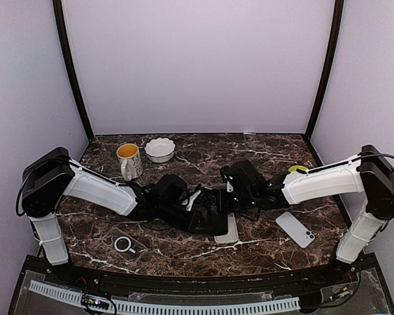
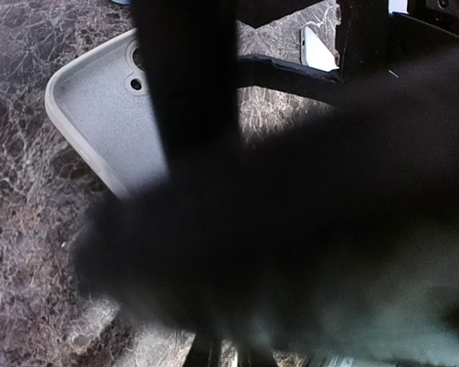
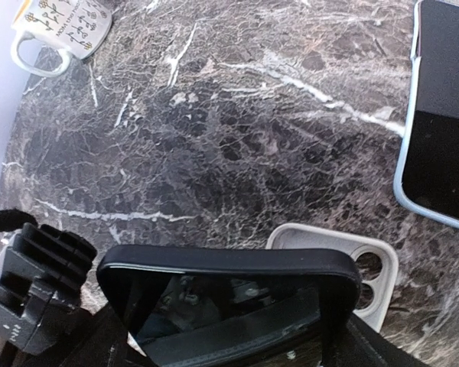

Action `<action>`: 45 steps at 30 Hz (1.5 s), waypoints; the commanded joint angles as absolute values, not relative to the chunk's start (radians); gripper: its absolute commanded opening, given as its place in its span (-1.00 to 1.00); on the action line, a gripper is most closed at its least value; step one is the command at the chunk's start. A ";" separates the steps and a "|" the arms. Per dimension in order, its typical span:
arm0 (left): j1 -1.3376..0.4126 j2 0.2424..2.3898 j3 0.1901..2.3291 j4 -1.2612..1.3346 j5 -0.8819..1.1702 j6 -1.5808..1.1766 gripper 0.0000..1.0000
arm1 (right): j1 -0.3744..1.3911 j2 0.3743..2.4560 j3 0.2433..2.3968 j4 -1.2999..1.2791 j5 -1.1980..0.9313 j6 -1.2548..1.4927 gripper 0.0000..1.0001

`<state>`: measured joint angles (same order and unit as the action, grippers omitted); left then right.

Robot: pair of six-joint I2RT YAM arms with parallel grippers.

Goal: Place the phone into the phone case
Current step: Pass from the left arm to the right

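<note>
At the middle of the desk (image 1: 203, 147), a shade toward six o'clock from its centre, the left arm (image 1: 98, 190) and right arm (image 1: 322, 184) meet nose to nose over the grey phone case (image 2: 99, 115). The case lies flat with its hollow side up, and its raised rim and camera holes are plain from the left wrist. The black phone (image 3: 229, 294) is off the desk. Seen from the right wrist it stands up on edge, tilted, just above the camera-hole end of the case, with its top edge free and its glass full of reflections. It is close to the case but not in it, and whether its lower edge touches the rim is hidden.

The left jaws are closed tight, but a dark blur fills most of that wrist's view, so I can't make out whether they pinch the phone. The right jaws are wide open. Something is holding the phone up, but I can't say which arm.

By my reckoning the job is around halfway. The case is laid ready and the phone is poised over it. What remains is to lay the phone flat, line its corners up with the rim and press it home.

Off to the sides are a mug (image 1: 129, 161) at ten o'clock, a white bowl (image 1: 160, 149) at eleven, and a pale phone-shaped slab (image 1: 295, 230) at three o'clock of the case.
</note>
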<state>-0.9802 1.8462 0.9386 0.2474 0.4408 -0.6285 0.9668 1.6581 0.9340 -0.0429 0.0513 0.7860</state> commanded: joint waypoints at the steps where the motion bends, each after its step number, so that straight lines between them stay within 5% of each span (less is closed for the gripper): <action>1: -0.986 1.832 0.948 0.229 0.426 -0.603 -1.00 | 0.989 1.686 0.988 -0.084 0.119 0.790 0.55; 7: -0.986 1.827 0.957 0.200 0.409 -0.596 -1.00 | 0.990 1.690 1.005 -0.138 0.142 0.786 -0.20; 12: -0.986 1.822 0.972 0.178 0.410 -0.580 -0.94 | 0.991 1.658 1.026 -0.173 0.171 0.771 -0.48; 16: -0.986 1.773 1.000 0.101 0.405 -0.551 -0.16 | 0.994 1.618 1.048 -0.222 0.214 0.741 -0.69; 20: -0.977 1.668 1.050 -0.086 0.289 -0.448 0.32 | 1.015 1.581 1.062 -0.267 0.291 0.703 -0.97; 27: -0.811 1.519 1.090 -0.306 0.188 -0.351 0.72 | 1.086 1.619 1.116 -0.378 0.476 0.724 -1.00; 40: -0.718 1.489 1.183 -0.488 -0.025 -0.193 0.91 | 1.126 1.736 1.160 -0.438 0.480 0.855 -1.00; 45: -0.699 1.470 1.133 -0.444 0.064 -0.213 0.92 | 1.126 1.769 1.174 -0.440 0.466 0.870 -1.00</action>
<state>-0.7143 1.5093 1.1557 -0.4313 0.0330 -0.2329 1.1156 1.7508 1.1389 -0.4515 0.4641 0.8368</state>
